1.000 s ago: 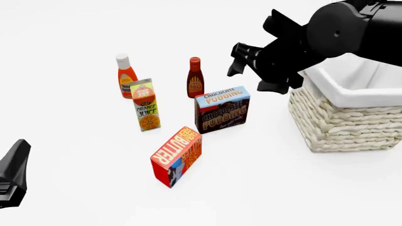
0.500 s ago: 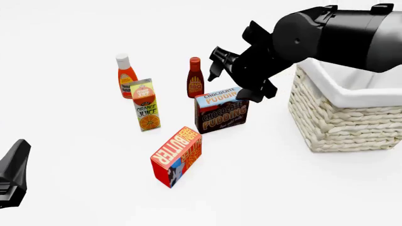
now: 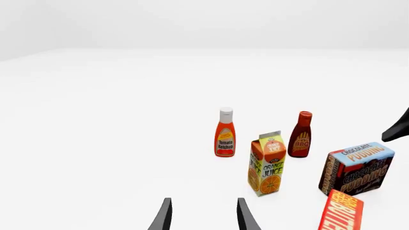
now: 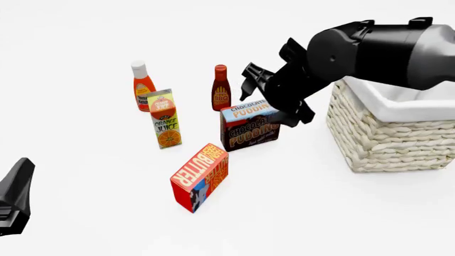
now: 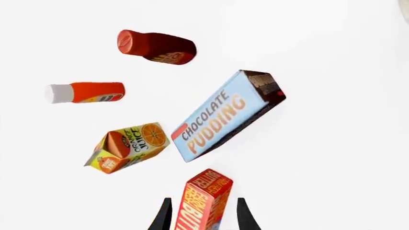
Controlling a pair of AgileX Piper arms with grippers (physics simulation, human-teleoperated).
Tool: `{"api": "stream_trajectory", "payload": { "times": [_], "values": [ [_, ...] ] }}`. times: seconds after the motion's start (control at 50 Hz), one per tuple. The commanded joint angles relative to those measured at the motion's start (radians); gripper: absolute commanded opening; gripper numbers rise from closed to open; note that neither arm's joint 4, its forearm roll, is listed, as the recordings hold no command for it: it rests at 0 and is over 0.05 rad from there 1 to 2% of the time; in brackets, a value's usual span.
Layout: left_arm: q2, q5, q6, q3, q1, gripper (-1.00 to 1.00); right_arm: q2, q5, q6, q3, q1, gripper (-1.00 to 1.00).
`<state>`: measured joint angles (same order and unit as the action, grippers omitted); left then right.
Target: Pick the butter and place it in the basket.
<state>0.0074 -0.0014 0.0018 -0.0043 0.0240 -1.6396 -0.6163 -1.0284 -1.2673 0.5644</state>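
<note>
Right now the biggest thing on my screen is the basket [image 4: 387, 144], sitting at the right of the table [image 4: 85, 32], its white cloth lining folded over the rim. My right arm [image 4: 384, 50] crosses in front of its far-left corner, and the right gripper [image 4: 250, 85] hangs in the air above the far side of the chocolate pudding box [image 4: 250, 128]. In its wrist camera the right gripper [image 5: 202, 218] has both fingers set apart, with the top of the butter [image 5: 204, 203] showing between them, but lower down and untouched; the grip is open and holds nothing.

My left gripper [image 3: 203, 218] is parked at the near left corner of the table; the front camera shows only a dark wedge of it [image 4: 16, 194]. Its wrist camera shows two finger tips with a gap between them and nothing in it.

The butter [image 4: 200, 176] lies on its long side on the table, nearer to me than the pudding box and a little to its left, well apart from the basket. The orange juice carton [image 4: 165, 120] stands left of the pudding box. Behind that, the ketchup bottle [image 4: 143, 85] with its white cap is at far left, and the BBQ sauce bottle [image 4: 221, 90] is just beyond the pudding box. All the groceries stand apart from each other.
</note>
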Motion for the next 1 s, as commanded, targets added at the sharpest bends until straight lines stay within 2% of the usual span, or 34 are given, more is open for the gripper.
{"api": "stream_trajectory", "payload": {
  "times": [0.02, 0.22, 0.42, 0.58, 1.0],
  "values": [
    [0.0, 0.0, 0.0, 0.0, 0.0, 1.0, -0.011, -0.004, -0.042, -0.007, 0.01, 1.0],
    [0.0, 0.0, 0.0, 0.0, 0.0, 1.0, -0.023, -0.003, -0.044, 0.0, 0.027, 1.0],
    [0.0, 0.0, 0.0, 0.0, 0.0, 1.0, -0.095, -0.047, -0.028, -0.077, 0.065, 1.0],
    [0.0, 0.0, 0.0, 0.0, 0.0, 1.0, -0.072, -0.048, 0.012, -0.038, 0.046, 1.0],
    [0.0, 0.0, 0.0, 0.0, 0.0, 1.0, -0.072, -0.048, 0.012, -0.038, 0.046, 1.0]
  ]
}}
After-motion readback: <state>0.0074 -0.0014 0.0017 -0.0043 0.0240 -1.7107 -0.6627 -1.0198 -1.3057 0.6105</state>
